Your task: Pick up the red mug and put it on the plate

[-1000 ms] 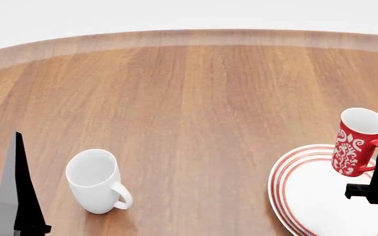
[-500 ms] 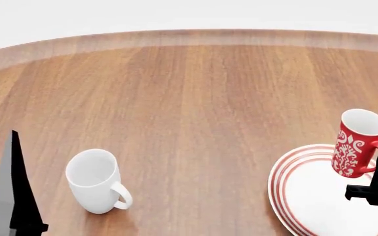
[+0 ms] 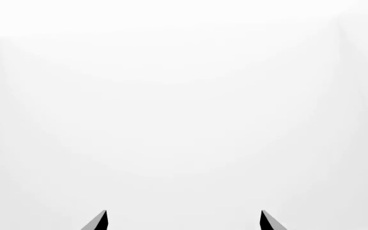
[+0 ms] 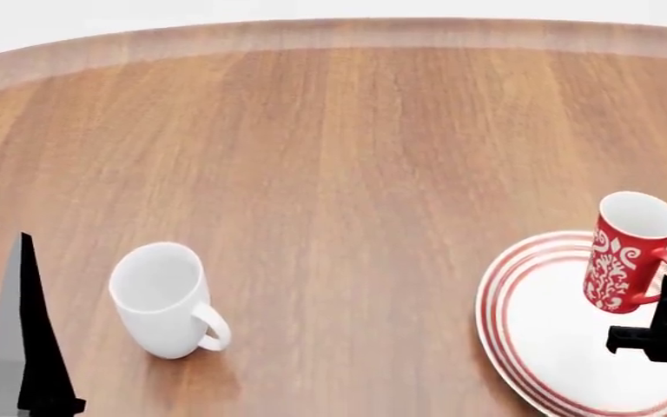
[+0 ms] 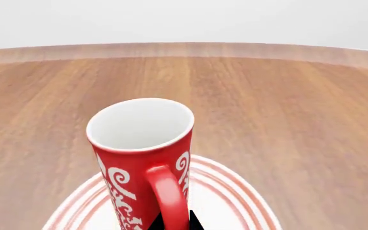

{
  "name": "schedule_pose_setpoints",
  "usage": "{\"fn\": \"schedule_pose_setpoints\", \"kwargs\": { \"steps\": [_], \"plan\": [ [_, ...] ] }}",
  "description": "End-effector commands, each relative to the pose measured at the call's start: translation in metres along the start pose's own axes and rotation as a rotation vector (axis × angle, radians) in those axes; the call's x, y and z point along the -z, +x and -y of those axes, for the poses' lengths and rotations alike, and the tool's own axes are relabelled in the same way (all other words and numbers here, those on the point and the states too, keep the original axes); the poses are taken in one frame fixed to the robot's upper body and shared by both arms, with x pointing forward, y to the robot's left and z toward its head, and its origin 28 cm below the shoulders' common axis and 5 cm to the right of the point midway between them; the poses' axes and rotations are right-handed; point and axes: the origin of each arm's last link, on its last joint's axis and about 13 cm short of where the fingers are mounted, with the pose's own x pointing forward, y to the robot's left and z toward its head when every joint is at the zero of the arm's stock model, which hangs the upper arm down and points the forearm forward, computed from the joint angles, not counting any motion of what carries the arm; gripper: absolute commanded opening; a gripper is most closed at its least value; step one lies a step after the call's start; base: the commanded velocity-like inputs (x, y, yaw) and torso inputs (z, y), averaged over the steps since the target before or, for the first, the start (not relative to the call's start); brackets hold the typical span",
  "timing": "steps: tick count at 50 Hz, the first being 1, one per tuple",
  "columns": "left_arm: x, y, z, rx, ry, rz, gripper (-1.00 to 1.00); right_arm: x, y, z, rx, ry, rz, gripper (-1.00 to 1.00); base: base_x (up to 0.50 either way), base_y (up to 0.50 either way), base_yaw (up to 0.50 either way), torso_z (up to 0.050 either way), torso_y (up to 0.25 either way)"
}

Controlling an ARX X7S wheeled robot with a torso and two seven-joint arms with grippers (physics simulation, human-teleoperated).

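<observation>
The red mug (image 4: 625,252), red with a white swirly pattern and a white inside, is held tilted above the plate (image 4: 542,339), a round white plate with red rings at the table's right front. My right gripper (image 4: 665,306) is shut on the mug's red handle (image 5: 168,196). In the right wrist view the mug (image 5: 142,153) fills the middle with the plate (image 5: 235,201) under it. My left gripper (image 4: 23,347) is at the lower left, away from both; its fingertips (image 3: 101,221) stand wide apart against blank white.
A plain white mug (image 4: 162,300) stands on the wooden table (image 4: 333,156) at the left front, handle toward the right. The table's curved far edge runs along the top of the head view.
The head view has shifted, so the table and white mug sit a little higher in it. The red mug stays in my right gripper above the plate. The left arm has barely moved.
</observation>
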Motion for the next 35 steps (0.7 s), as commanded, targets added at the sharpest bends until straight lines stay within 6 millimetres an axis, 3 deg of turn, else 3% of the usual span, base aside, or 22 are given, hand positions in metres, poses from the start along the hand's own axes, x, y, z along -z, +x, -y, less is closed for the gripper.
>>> {"fn": "schedule_pose_setpoints", "kwargs": {
  "steps": [1,35],
  "plan": [
    [-0.0015,0.0001,-0.0008,-0.001,-0.004,0.005,1.0,-0.0023,0.0012,-0.0007,0.002,0.006,0.016,-1.0,0.0,0.0,0.0,0.002,-0.104],
    [-0.0037,0.0008,-0.0009,0.0,-0.018,0.012,1.0,-0.0001,0.0,0.0,0.002,0.017,0.018,-1.0,0.0,0.0,0.0,0.002,-0.092]
  ]
}}
